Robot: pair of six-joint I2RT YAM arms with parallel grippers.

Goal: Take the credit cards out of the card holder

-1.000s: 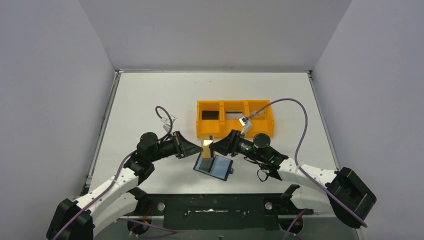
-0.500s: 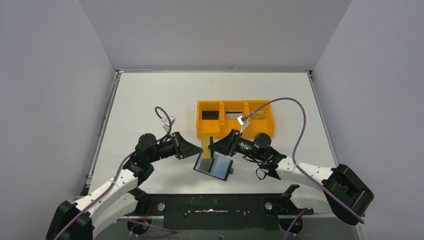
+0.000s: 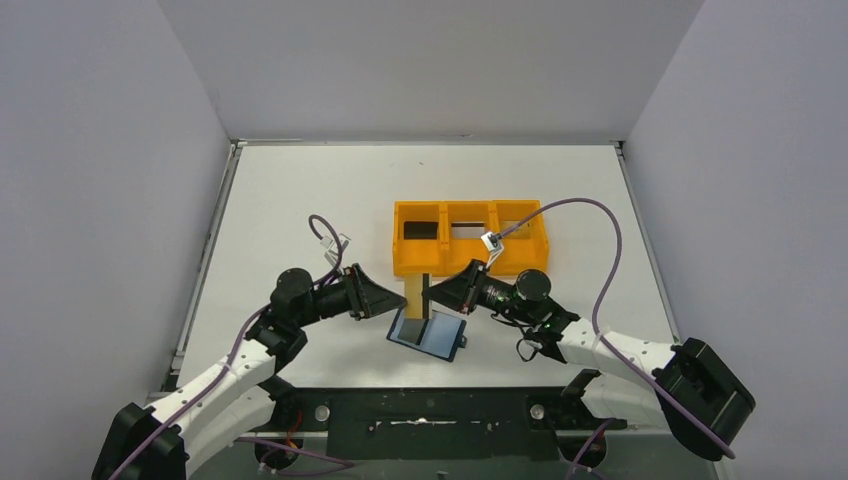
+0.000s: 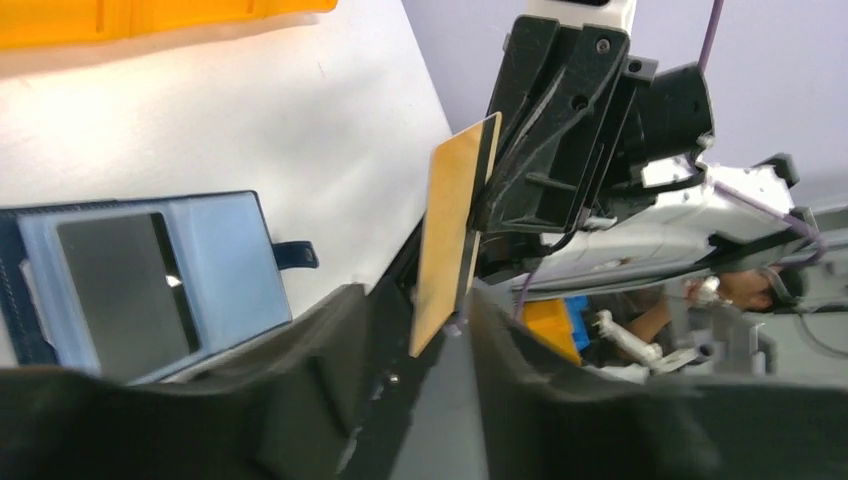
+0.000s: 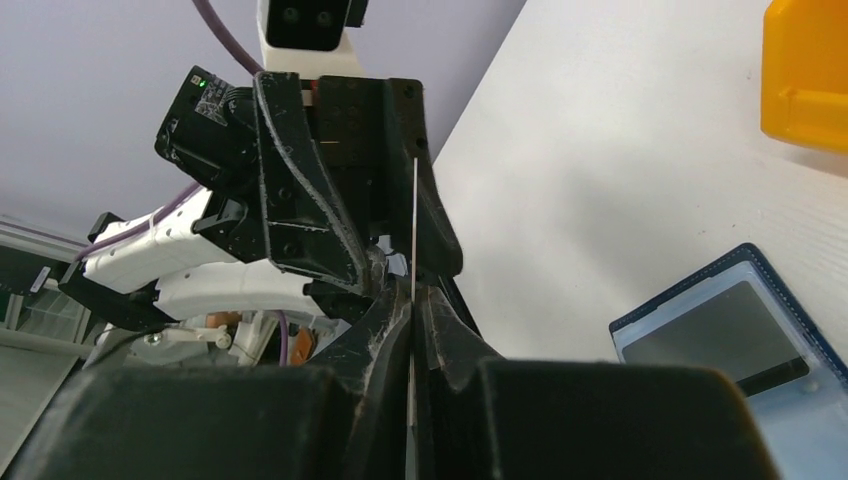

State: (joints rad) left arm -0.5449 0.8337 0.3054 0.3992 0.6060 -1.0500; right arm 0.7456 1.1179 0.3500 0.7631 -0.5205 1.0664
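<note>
A pale beige credit card [image 3: 414, 291] stands on edge in the air between my two grippers, above the table just in front of the orange tray. My right gripper [image 3: 431, 293] is shut on it; in the right wrist view the card [image 5: 413, 225] shows edge-on as a thin line pinched between the jaws [image 5: 412, 305]. My left gripper [image 3: 399, 299] is open: its fingers stand apart around the card's [image 4: 450, 235] lower end, with a gap beside it [image 4: 425, 320]. The card holder [image 3: 430, 332] lies open on the table below, a dark card [image 4: 125, 290] showing in its clear pocket.
The orange three-compartment tray [image 3: 470, 263] stands just behind the grippers, with a dark card [image 3: 420, 229] in its left compartment. The card holder's small closure tab [image 4: 295, 255] points to my right.
My right gripper has shut on the beige card. My left gripper, shut on that card before, has opened around it. Both arms have stayed nearly in place.
</note>
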